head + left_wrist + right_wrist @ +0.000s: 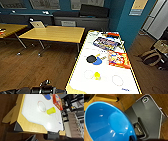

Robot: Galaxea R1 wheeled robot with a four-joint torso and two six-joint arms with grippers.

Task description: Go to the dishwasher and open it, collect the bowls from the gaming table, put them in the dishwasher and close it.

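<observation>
Bowl: blue, large in the right wrist view, rim caught at the right gripper
Gaming table: white top, yellow edge; just ahead, carrying a yellow cup standing upright, paddles, game boards
Left gripper: fingers cannot be told
Desks: beyond, on wooden floor

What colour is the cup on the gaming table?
Yellow; the cup shows best in the left wrist view.

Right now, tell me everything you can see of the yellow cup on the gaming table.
The yellow cup is a plain bright yellow tumbler, plastic by its look, standing upright on the white top of the gaming table. It rests between two thin ring outlines on the surface, close to one. It appears empty, and nothing else touches it. The head view shows it too.
</observation>
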